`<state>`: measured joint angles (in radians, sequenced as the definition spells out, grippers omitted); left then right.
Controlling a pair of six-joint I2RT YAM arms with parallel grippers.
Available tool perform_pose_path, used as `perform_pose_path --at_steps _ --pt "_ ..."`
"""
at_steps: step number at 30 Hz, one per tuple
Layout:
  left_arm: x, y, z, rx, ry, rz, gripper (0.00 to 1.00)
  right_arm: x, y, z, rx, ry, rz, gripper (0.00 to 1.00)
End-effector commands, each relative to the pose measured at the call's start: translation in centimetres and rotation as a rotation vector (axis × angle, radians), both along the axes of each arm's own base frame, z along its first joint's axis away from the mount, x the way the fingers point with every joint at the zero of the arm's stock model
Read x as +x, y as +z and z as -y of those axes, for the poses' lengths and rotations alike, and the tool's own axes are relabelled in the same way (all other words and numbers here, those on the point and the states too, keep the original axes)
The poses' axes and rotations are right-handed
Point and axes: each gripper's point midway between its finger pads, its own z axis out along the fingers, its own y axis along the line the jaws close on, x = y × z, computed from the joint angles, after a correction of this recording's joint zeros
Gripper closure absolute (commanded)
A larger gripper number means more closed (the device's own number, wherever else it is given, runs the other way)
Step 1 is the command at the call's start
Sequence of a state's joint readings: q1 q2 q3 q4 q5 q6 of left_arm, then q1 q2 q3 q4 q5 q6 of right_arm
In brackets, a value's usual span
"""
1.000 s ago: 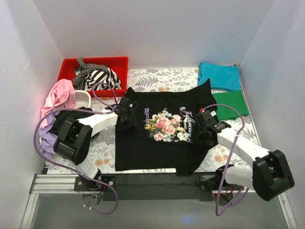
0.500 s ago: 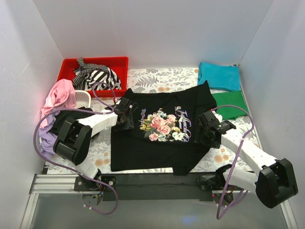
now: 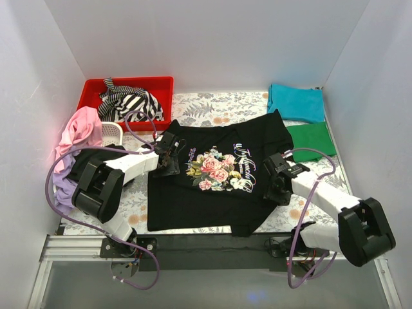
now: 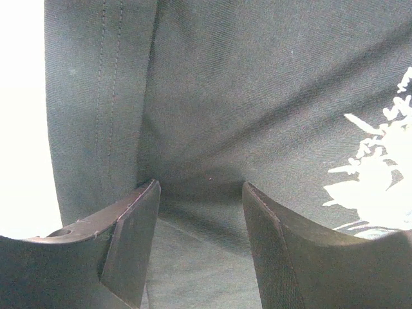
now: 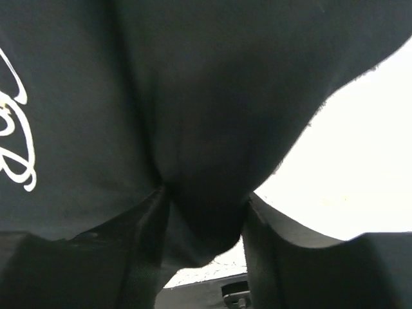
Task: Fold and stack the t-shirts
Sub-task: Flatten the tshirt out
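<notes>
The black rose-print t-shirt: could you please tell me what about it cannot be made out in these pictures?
- Lettering on the black t-shirt: too small in the top view, cut off by the frame edge in both wrist views.
- Its edge under the right gripper: top view, covered by that gripper and its arm.
- Whether the left gripper pinches the cloth or only presses it: left wrist view, fingertips sunk in a crease.

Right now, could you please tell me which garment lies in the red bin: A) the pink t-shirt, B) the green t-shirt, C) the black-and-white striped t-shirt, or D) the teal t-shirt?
C: the black-and-white striped t-shirt lies bunched inside the red bin, while the teal t-shirt and the green t-shirt lie at the far right of the table.
</notes>
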<state>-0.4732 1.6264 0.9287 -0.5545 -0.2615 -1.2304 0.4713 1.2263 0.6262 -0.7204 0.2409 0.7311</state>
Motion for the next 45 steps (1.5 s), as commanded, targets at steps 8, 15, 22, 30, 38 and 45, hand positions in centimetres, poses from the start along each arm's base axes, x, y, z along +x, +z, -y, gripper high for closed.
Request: perform_pose_path --at_steps 8,15,22,30,38,45 --pt "-1.2 0.6 -0.2 -0.005 -0.06 -0.048 0.48 -3.3 1.7 0.8 0.128 -0.278 0.107 0.99" --pt "-0.8 0.9 0.7 -0.036 -0.11 -0.046 0.48 -5.1 5.7 4.8 -0.057 -0.424 0.162 0.99" --pt "-1.0 0.7 1.0 -0.05 -0.126 -0.054 0.48 -4.8 8.6 7.2 -0.158 -0.443 0.238 0.99" --pt "-0.7 1.1 0.8 -0.043 -0.115 -0.043 0.48 -4.8 8.5 7.7 -0.191 -0.424 0.245 0.88" --pt "1.7 5.3 1.9 -0.103 -0.086 0.095 0.44 -1.7 12.8 6.8 -0.123 -0.355 0.4 0.29" --pt "6.1 11.3 1.7 -0.073 -0.03 0.294 0.38 6.7 18.5 4.5 -0.109 -0.149 0.759 0.14"
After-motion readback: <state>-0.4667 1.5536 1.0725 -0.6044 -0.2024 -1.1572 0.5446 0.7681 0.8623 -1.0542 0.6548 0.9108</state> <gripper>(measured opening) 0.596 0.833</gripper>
